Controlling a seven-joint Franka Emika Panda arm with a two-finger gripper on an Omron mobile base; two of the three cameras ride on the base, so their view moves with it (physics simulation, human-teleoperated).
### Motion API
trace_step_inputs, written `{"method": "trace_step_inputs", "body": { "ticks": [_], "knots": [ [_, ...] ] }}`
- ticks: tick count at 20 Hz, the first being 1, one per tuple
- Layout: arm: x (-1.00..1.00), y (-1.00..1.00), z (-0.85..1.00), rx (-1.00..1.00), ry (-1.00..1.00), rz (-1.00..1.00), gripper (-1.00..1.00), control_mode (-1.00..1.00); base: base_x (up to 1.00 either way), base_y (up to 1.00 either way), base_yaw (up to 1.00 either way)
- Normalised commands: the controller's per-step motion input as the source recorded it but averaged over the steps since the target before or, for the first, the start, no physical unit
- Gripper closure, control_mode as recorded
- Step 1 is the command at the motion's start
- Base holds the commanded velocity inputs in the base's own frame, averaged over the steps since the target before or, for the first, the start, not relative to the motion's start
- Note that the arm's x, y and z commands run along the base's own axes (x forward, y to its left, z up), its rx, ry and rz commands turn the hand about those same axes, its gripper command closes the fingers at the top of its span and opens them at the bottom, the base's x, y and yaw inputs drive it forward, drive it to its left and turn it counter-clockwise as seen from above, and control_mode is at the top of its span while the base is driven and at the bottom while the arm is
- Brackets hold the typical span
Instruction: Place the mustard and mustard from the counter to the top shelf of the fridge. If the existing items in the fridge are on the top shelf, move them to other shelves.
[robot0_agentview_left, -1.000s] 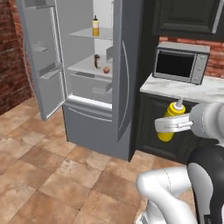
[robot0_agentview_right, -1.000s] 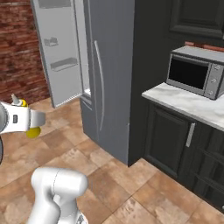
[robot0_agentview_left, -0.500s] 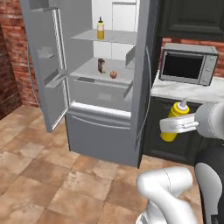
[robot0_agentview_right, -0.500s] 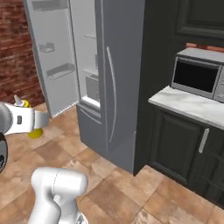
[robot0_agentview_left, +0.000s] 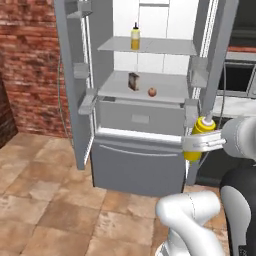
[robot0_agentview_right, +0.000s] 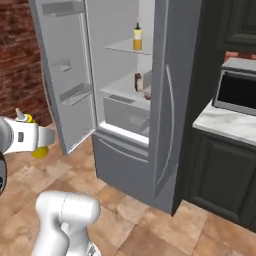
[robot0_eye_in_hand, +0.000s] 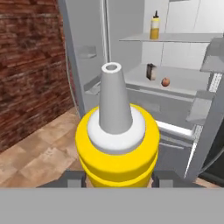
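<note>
The pincer (robot0_agentview_left: 201, 143) is clamped around a yellow mustard bottle (robot0_agentview_left: 199, 134) with a pale nozzle, held upright out in front of the open fridge (robot0_agentview_left: 145, 100), low and off to the right of the opening. Up on the top shelf (robot0_agentview_left: 165, 47) stands the other mustard bottle (robot0_agentview_left: 135, 37), towards the left. The small box (robot0_agentview_left: 133, 81) and the apple (robot0_agentview_left: 152, 92) sit on the wide white shelf (robot0_agentview_left: 120, 87) over the drawer, so nothing looks in need of shifting. The carry now calls for a good lift: raise the bottle above the top shelf's front edge, keep it upright, go in right of the bottle already there. Watch the right-hand door bins (robot0_agentview_left: 198, 72); how much room they leave is hard to judge from here. Set it down flat before letting go.
</note>
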Motion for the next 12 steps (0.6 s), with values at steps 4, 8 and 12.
{"method": "trace_step_inputs", "body": {
  "ticks": [4,8,12],
  "knots": [
    [0.00,0.00,0.00,0.00,0.00,0.00,1.00,1.00,0.81,0.94,-0.45],
    [0.00,0.00,0.00,0.00,0.00,0.00,1.00,1.00,0.75,0.60,-0.59],
    [0.00,0.00,0.00,0.00,0.00,0.00,1.00,1.00,0.64,0.37,-0.57]
  ]
}}
